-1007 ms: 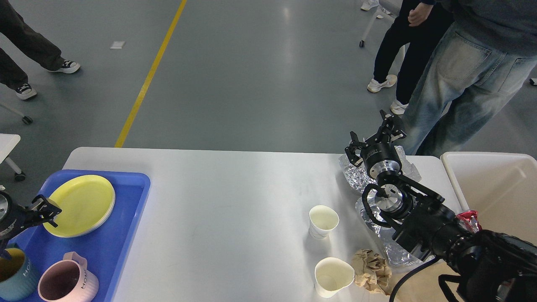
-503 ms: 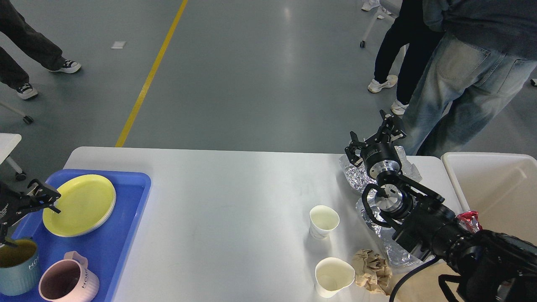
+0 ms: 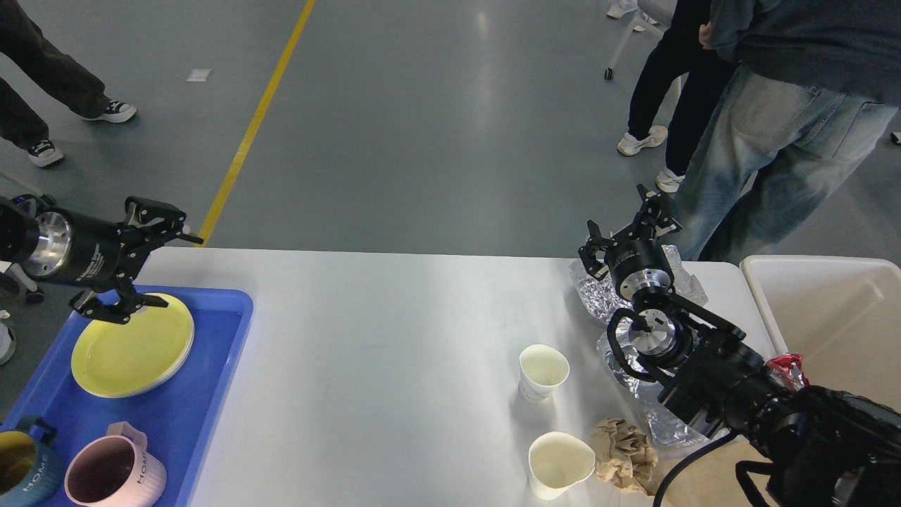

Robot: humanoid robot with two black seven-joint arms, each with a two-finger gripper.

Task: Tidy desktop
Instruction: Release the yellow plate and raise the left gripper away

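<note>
The left hand (image 3: pixel 151 264) hangs with its two fingers spread wide apart and nothing between them, above the far left corner of the counter (image 3: pixel 394 352), over the far edge of the blue tray (image 3: pixel 190 394). Just under it a yellow plate (image 3: pixel 130 348) lies in the tray, and nearer the near left corner stand a pink mug (image 3: pixel 112 475) and a blue mug (image 3: pixel 24 465). The right hand (image 3: pixel 630 232) is raised over the far right corner, fingers parted and empty, with crumpled foil (image 3: pixel 598 289) on the counter directly beneath it. Toward the near right edge stand two white paper cups, one (image 3: pixel 542 372) farther and one (image 3: pixel 559 465) nearer, the nearer touching a brown paper wad (image 3: pixel 625 456). An off-white bin (image 3: pixel 830 324) sits beside the right edge.
</note>
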